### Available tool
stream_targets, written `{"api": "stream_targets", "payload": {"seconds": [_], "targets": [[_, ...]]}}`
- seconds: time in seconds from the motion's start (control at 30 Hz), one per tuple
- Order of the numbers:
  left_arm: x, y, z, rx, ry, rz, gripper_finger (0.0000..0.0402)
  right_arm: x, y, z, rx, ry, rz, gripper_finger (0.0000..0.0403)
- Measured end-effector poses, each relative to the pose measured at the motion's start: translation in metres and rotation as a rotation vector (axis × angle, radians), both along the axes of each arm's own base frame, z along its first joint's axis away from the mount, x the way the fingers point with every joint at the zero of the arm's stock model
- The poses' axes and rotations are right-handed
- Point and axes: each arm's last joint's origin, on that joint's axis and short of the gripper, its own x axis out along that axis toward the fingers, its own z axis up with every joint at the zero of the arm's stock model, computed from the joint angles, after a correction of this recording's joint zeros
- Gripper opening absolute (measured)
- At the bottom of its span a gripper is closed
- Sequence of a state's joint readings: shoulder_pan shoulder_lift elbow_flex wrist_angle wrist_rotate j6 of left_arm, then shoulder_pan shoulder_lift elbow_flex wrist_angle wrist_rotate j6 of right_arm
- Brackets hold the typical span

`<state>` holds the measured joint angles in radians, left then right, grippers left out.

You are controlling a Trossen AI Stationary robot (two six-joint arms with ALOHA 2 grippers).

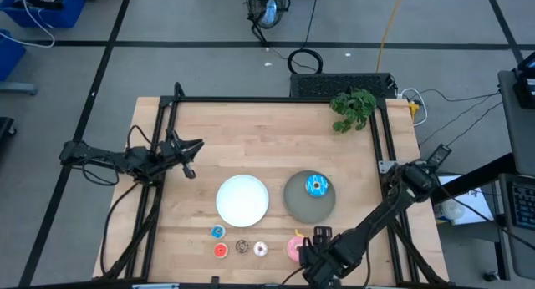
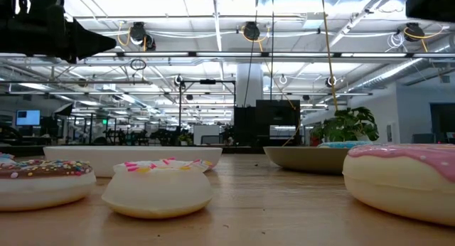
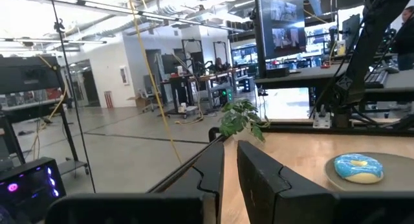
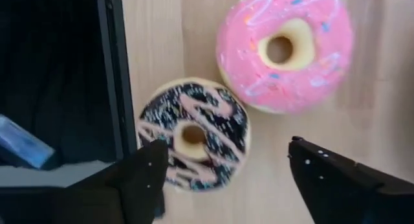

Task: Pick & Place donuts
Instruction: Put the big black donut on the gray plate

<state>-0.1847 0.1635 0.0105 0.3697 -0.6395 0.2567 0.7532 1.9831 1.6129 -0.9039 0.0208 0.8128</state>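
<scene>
You have one blue donut (image 1: pixel 316 185) resting on the grey plate (image 1: pixel 294 202) right of centre; the white plate (image 1: pixel 242 199) beside it is bare. Six remain along the bottom edge: four tiny donuts (image 1: pixel 221 250), the pink donut (image 4: pixel 284 50) and the dark sprinkled donut (image 4: pixel 194 135). Your right gripper (image 4: pixel 223 179) hovers wide open, empty, over the dark one; the left gripper (image 1: pixel 189 165) waits at left, jaws nearly closed, empty.

dark jointed arms, black angular fingers (image 4: pixel 330 175)

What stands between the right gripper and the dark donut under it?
Nothing visible does. The right gripper is open above the dark donut, with the pink donut lying beside it and out of the way.
</scene>
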Motion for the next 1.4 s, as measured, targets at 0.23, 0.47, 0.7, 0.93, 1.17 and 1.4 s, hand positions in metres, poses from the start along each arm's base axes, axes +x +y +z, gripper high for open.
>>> {"api": "stream_targets", "payload": {"seconds": [0.23,0.47,0.7,0.93,1.17,1.4], "targets": [[0.000,0.000,0.000,0.000,-0.005,0.000,0.0051,-0.007,-0.004,-0.026,0.026,0.049,-0.060,0.0315],[0.000,0.000,0.002,0.000,-0.016,0.000,0.0051,-0.009,-0.009,-0.043,0.041,0.042,-0.033,0.0314],[0.000,0.000,0.002,0.000,-0.015,0.001,0.0051,-0.010,-0.018,-0.058,0.049,0.033,-0.047,0.0313],[0.000,0.000,0.001,-0.008,-0.009,-0.001,0.0051,-0.013,-0.021,-0.066,0.046,0.032,-0.038,0.0313],[0.000,0.000,0.000,-0.021,-0.011,-0.005,0.0051,-0.012,-0.020,-0.066,0.047,0.021,-0.015,0.0278],[0.000,0.000,0.000,-0.015,-0.008,-0.003,0.0051,-0.014,-0.021,-0.062,0.066,0.025,0.041,0.0131]]}}
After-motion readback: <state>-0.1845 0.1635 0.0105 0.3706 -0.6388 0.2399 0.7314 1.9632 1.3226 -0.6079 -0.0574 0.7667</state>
